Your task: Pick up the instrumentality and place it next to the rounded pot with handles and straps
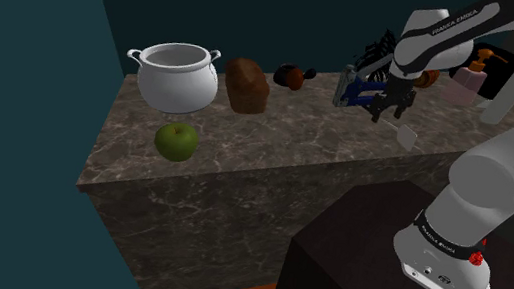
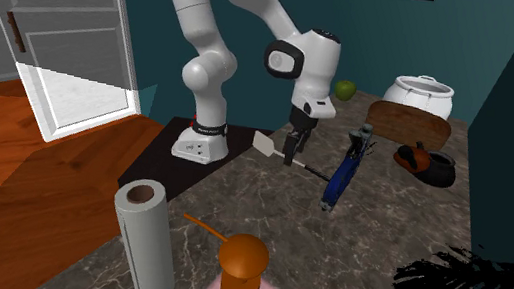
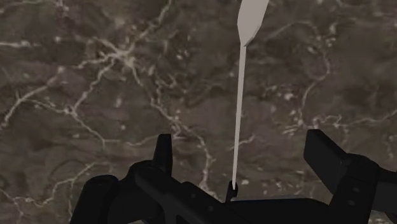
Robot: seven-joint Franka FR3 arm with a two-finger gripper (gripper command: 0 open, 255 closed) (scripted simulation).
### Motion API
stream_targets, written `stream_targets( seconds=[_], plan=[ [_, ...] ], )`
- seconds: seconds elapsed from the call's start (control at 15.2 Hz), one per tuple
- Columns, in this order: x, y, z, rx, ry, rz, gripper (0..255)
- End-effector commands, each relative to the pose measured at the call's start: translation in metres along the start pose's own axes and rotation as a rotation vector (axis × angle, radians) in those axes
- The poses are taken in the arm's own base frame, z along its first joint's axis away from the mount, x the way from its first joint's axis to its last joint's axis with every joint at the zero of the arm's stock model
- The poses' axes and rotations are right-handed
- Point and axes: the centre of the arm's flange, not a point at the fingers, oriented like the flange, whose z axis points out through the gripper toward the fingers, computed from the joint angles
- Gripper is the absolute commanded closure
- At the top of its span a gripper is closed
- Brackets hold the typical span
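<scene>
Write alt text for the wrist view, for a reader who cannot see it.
An open all-black two-finger gripper hangs over a thin pale grey flat-bladed tool, its handle between the fingers, untouched, on a dark veined stone counter.

The shoulder view looks past the stand [image 1: 354,241] along the surface [image 1: 276,141] to the pot [image 1: 178,76], shared by the second exterior view facing back, while the wrist view looks down close.
</scene>
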Motion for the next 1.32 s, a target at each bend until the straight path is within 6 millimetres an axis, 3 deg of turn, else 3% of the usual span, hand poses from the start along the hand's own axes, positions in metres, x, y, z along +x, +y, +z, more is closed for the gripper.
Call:
stream_targets(
  seconds=[0.0, 0.2, 0.26, 0.86, 1.25],
  plan=[
    [0.000, 0.000, 0.001, 0.000, 0.000, 0.000, 0],
    [0.000, 0.000, 0.001, 0.000, 0.000, 0.000, 0],
    [0.000, 0.000, 0.001, 0.000, 0.000, 0.000, 255],
    [0.000, 0.000, 0.001, 0.000, 0.000, 0.000, 255],
    [-0.001, 0.002, -0.031, 0.000, 0.000, 0.000, 255]
  ],
)
